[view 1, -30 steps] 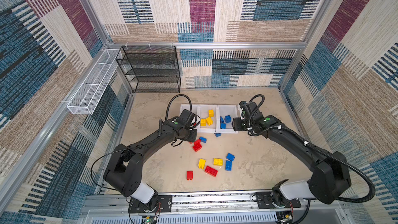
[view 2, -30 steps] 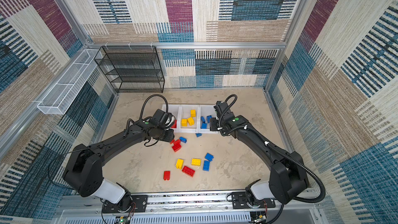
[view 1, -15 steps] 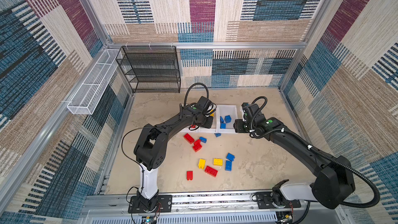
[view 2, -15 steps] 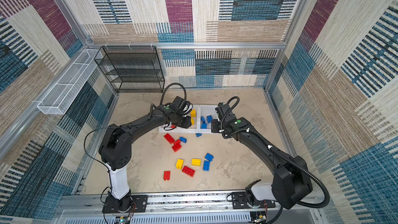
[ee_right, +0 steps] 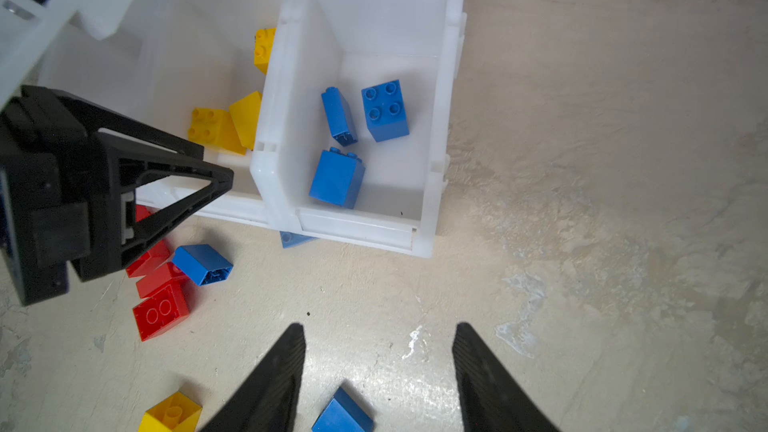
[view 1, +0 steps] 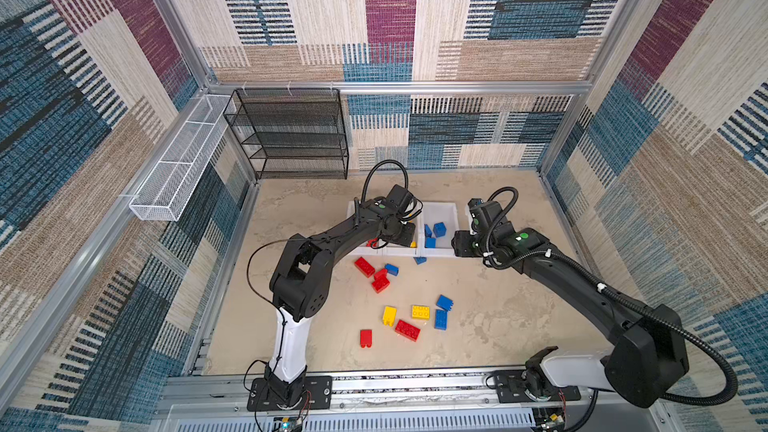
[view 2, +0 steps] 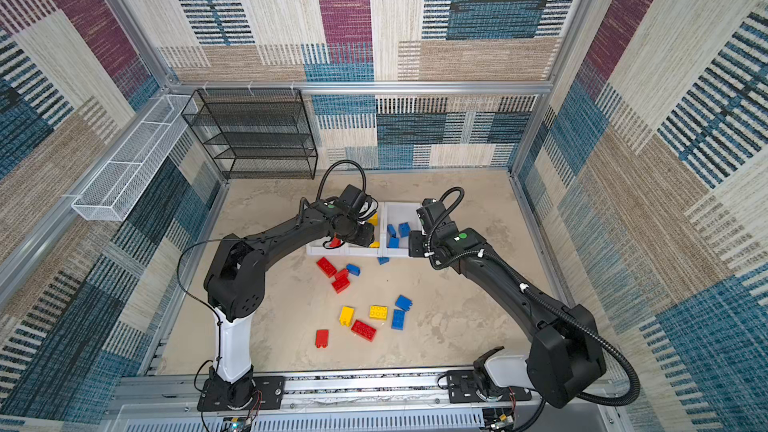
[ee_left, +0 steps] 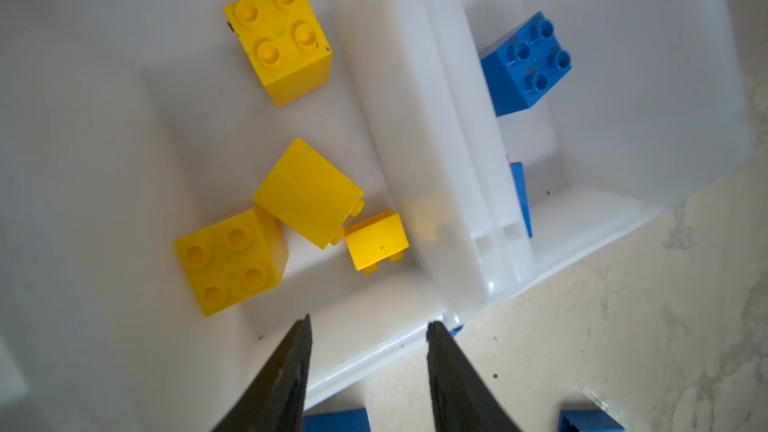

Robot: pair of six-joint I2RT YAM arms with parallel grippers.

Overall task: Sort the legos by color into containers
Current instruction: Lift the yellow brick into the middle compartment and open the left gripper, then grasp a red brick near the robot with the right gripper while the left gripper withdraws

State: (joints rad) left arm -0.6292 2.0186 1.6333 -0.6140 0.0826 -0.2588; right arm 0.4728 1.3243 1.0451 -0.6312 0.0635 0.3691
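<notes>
Patterned walls (view 1: 540, 14) are enclosing a beige table (view 1: 498, 326). Near its front edge, loose legos (view 1: 407, 329) are lying. They are probably light, rigid and slick, best pinched across flat sides. Farther back, the right gripper (ee_right: 378, 326) and left gripper (ee_left: 368, 322) are hovering by the containers (view 1: 440, 207), fingers (ee_right: 274, 376) spread and empty.
</notes>
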